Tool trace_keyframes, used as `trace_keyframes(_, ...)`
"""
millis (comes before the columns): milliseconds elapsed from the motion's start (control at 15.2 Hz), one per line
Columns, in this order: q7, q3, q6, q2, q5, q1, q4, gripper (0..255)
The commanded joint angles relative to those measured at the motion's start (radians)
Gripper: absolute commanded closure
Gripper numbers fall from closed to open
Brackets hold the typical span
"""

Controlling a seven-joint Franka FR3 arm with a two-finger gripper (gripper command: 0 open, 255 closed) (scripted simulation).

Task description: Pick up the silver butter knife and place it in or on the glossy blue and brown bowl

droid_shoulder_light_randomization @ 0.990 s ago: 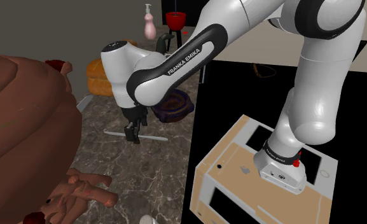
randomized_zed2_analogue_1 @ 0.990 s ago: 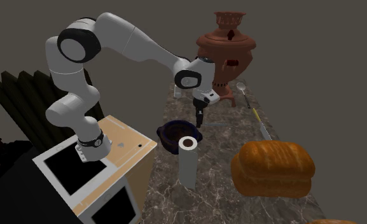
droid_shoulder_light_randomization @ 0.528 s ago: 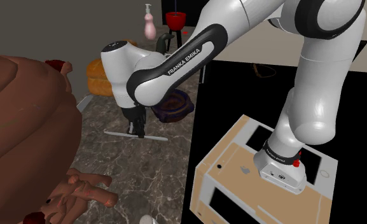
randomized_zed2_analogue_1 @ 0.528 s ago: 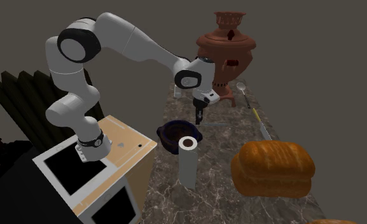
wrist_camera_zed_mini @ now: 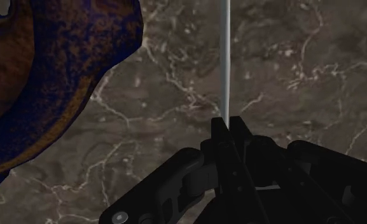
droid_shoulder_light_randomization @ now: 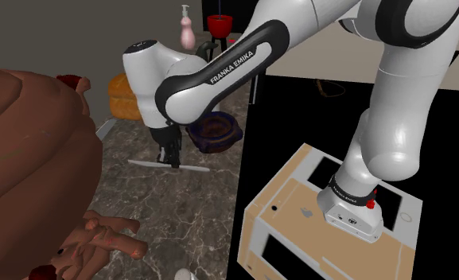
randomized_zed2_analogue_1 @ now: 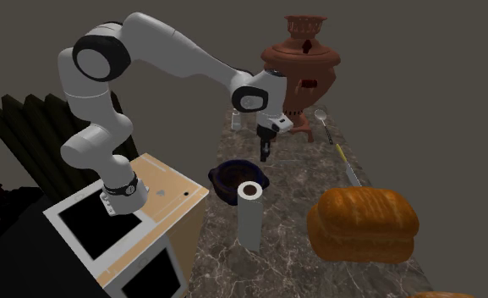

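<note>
One tool (wrist_camera_zed_mini: 229,126) grips one silver butter knife (wrist_camera_zed_mini: 224,57), beside one blue-and-brown bowl (wrist_camera_zed_mini: 80,70) on the veined counter (wrist_camera_zed_mini: 303,63).

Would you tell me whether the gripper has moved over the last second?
Yes: in the shoulder view the gripper has shifted slightly up, shut on the knife.

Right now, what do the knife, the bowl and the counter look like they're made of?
The knife is likely metal: a thin, pale silver-grey strip with a smooth sheen. The bowl is probably glazed ceramic: mottled dark blue rim, brown inside, with a glossy look. The counter looks like polished stone, perhaps marble: dark brown with pale veins running through it.
</note>
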Motion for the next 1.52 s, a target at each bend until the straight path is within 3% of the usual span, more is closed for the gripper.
trace_keyframes(0, -0.004, 0.002, -0.023, -0.013, 0.006, -0.001, 0.011, 255)
trace_keyframes(1452, -0.029, 0.009, -0.299, -0.096, 0.045, -0.008, 0.211, 255)
